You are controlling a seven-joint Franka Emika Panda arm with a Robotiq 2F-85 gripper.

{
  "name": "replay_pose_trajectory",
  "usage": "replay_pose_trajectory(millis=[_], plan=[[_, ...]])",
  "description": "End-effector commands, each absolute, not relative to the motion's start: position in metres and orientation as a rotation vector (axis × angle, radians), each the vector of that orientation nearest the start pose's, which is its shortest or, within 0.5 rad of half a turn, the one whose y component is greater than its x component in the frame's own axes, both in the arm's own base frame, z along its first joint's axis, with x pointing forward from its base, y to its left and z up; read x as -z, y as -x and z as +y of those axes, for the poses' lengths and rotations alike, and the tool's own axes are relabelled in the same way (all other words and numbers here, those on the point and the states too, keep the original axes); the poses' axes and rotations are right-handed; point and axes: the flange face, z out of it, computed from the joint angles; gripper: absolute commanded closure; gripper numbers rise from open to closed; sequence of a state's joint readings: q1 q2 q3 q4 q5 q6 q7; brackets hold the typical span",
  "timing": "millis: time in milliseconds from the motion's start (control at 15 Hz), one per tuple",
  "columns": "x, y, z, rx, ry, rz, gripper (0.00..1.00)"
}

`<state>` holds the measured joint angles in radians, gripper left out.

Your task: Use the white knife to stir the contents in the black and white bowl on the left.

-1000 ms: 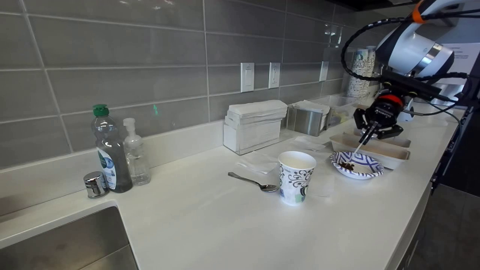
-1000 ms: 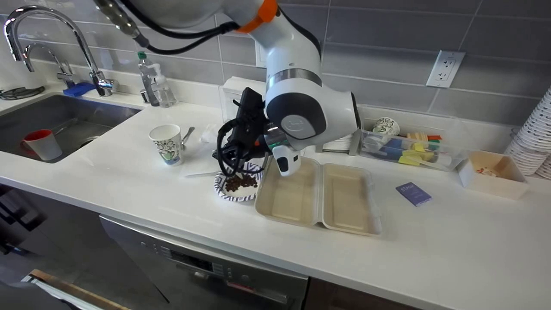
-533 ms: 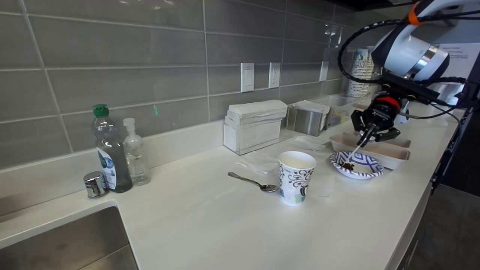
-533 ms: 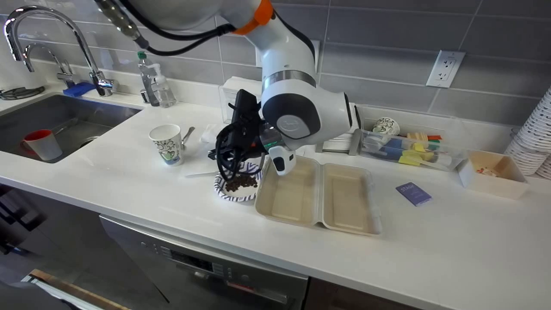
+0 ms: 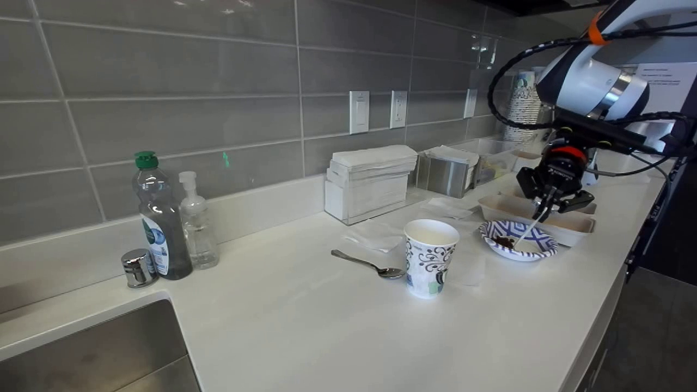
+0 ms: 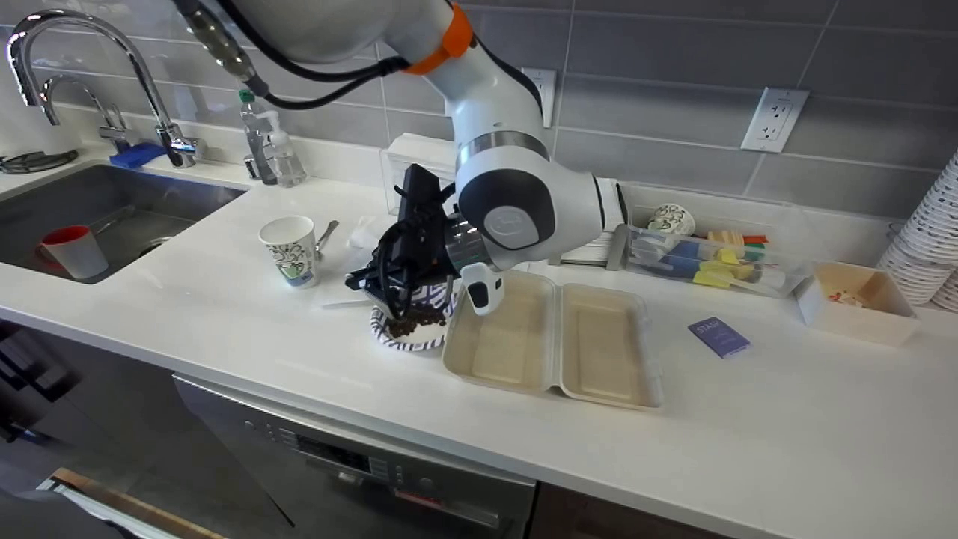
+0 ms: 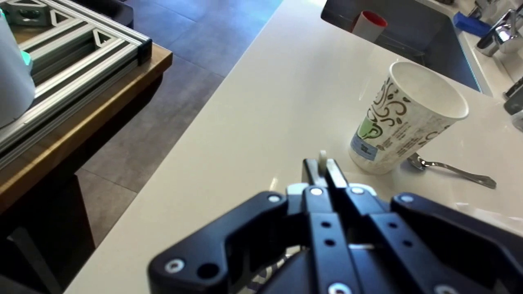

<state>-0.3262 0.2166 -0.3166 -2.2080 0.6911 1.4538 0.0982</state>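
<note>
The black and white bowl, shallow and round, its white rim patterned in blue-violet, sits upright towards the right in an exterior view. Its contents, small dark brown pieces, lie heaped in its left part there. The thin white knife, held at its upper end, slants down leftwards into the bowl, its lower end just beside the heap

I'm reaching into a kitchen from afar: a steel sink sits in the white counter, with a curved chrome faucet over it and a red-lipped mug inside. I can see a green-capped soap bottle beside a pump bottle, a grey tiled wall behind, a stainless appliance with a control panel below, and stacked paper cups. Home or office, I can't tell.
</note>
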Motion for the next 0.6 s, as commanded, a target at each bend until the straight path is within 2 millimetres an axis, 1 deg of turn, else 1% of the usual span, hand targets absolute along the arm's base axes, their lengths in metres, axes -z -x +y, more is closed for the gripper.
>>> replay_pose_trajectory(millis=[0,533], plan=[[-0.268,-0.393,-0.21,-0.951,1.888,1.091,0.99],[-0.281,-0.39,-0.226,-0.989,1.921,1.172,0.99]])
